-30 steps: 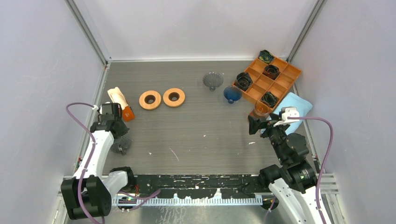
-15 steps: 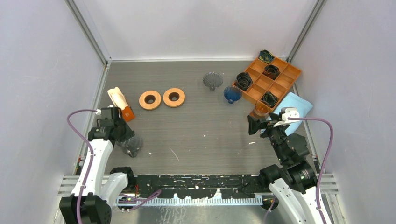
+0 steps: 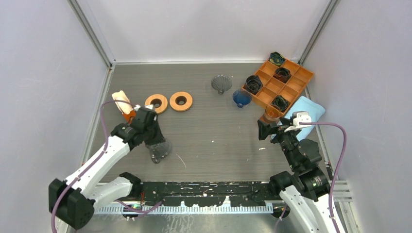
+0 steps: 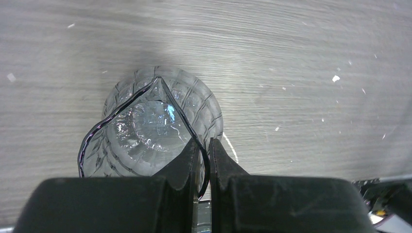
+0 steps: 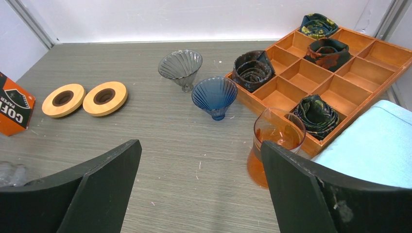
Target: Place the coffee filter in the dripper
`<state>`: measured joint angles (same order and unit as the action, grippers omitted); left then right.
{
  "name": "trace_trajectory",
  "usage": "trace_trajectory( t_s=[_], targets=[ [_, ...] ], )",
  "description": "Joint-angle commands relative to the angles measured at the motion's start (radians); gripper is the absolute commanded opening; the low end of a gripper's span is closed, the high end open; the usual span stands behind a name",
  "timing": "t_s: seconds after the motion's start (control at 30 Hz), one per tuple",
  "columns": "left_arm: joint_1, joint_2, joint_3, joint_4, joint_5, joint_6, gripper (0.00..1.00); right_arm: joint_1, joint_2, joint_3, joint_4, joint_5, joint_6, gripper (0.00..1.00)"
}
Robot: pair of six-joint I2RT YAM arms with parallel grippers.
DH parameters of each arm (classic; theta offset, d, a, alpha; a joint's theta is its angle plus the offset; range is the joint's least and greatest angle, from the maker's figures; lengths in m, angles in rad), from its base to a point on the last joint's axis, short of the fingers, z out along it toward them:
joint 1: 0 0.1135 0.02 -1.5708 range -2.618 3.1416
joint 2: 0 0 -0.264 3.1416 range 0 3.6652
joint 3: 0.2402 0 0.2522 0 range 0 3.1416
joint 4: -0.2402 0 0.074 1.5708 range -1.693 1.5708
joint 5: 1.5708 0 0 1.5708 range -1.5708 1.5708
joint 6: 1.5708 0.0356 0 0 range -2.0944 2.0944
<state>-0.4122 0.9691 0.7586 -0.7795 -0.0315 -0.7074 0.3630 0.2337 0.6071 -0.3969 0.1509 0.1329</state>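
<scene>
The left gripper (image 4: 203, 145) is pinched narrow on the rim wall of the clear glass jug (image 4: 145, 121), one finger inside the jug and one outside. The jug is low over the table (image 3: 218, 141) at front left, and contact cannot be confirmed. Seat the jug mouth-up and level before releasing, as a thin pinch on ribbed glass may pivot. The coffee filter (image 3: 120, 99) protrudes from the orange box (image 3: 128, 115) just behind the left arm, while the right gripper (image 5: 199, 153) stands wide open and empty, well apart.

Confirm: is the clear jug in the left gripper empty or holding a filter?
Empty: the clear jug shows only bare ribbed glass down to its base, nothing inside.
</scene>
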Motion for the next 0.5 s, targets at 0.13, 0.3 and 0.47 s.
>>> trace_trajectory(
  t_s=[0.13, 0.3, 0.47],
  targets=[
    [-0.291, 0.216, 0.231, 0.182, -0.108, 0.139, 0.00, 0.005, 0.020, 0.011, 0.056, 0.001, -0.006, 1.00],
    [-0.390, 0.375, 0.336, 0.276, -0.056, 0.298, 0.00, 0.005, 0.019, 0.012, 0.055, 0.004, -0.006, 1.00],
    [-0.442, 0.511, 0.427, 0.338, 0.051, 0.444, 0.00, 0.006, 0.018, 0.014, 0.051, 0.012, -0.008, 1.00]
  ],
)
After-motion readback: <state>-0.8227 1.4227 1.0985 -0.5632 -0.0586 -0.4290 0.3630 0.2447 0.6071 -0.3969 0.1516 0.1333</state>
